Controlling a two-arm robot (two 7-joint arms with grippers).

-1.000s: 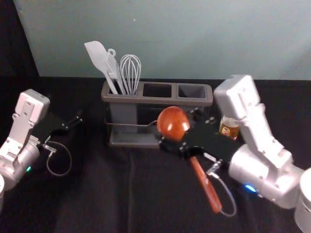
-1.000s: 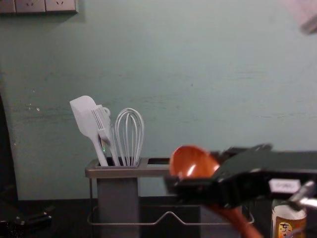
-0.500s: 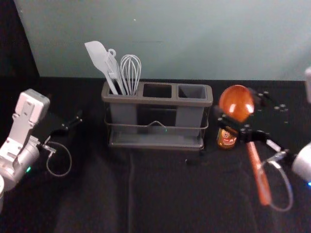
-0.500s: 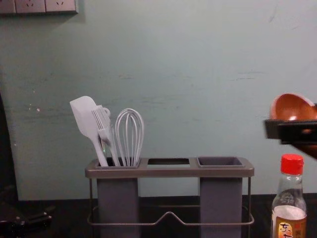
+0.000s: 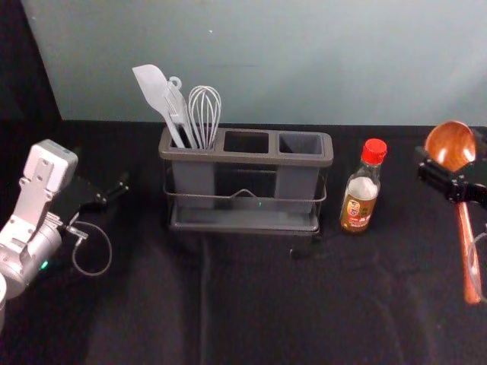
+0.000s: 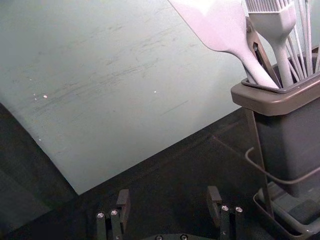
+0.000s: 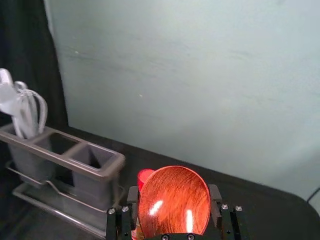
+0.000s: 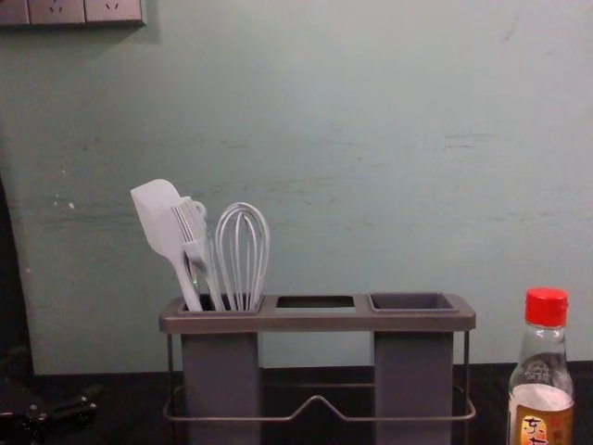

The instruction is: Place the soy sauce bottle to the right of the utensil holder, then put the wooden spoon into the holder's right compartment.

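While the soy sauce bottle (image 5: pixel 361 201) stands upright near the right end of the utensil holder (image 5: pixel 245 158), with a gap between them, the right gripper (image 5: pixel 450 160) holds the wooden spoon (image 5: pixel 450 143) farther out, at the right side of the scene. Its fingers (image 7: pixel 216 202) are pinching the spoon, one on either side, around the bowl end. The bowl lies toward the far side and the handle reaches toward the near side, slanting a little to the right. So the spoon is outside the holder, with the bottle between it and the right compartment (image 5: pixel 300 143).

Over on the left, well apart from the bottle, the left gripper (image 5: pixel 120 187) is beside the holder, and its fingers (image 6: pixel 122 205) are spread with a wide gap between them. In the holder's left compartment are a white spatula (image 5: pixel 154 85), a brush (image 8: pixel 193 232) and a whisk (image 5: pixel 204 110), heads up, the spatula leaning left
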